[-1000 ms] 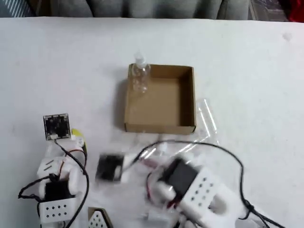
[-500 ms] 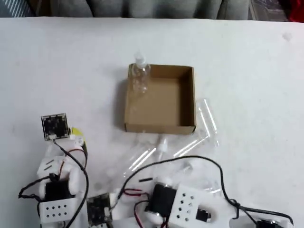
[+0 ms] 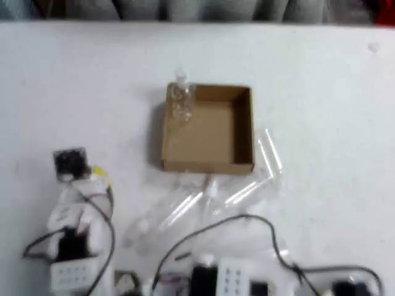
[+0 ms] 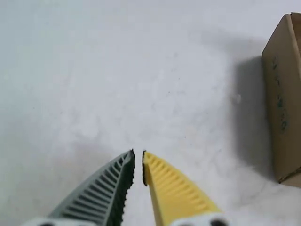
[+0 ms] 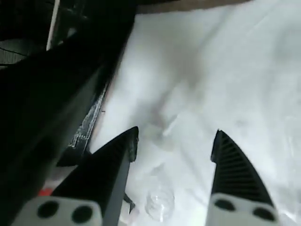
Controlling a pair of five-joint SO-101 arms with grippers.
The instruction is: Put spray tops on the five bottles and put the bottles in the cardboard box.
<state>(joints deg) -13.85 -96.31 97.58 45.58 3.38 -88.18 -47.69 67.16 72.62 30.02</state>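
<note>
Because the loose bottles [image 3: 179, 209] lie on the desk [image 3: 333, 92] in the strip between the cardboard box [image 3: 210, 164] and the near edge, the coming move turns on which pincer has them in front of it. By my judgement that is the right one. The right arm [image 3: 229, 280] sits at the near edge, just near of that scatter. The right pincer [image 5: 174, 143] hangs over the desk with its two black fingers well apart and nothing between them. A clear bottle [image 5: 160, 205] lies on the desk below that gap, seen nearly end-on. From above, the loose bottles lie on their sides with their long axes slanting from near-left to far-right. One, just right of the box's near-right corner, runs more near-to-far. A grasp would therefore likely need the fingers turned across that slant rather than along it. The left arm [image 3: 73, 243] stands well to the left of the bottles. The left pincer [image 4: 138, 161], its grey and yellow fingers drawn together on nothing, points at bare desk with the box's left wall off to its right. One spray-topped bottle [image 3: 181, 98] stands upright in the far-left corner of the box. Whether any loose bottle already carries a top I cannot tell.
</note>
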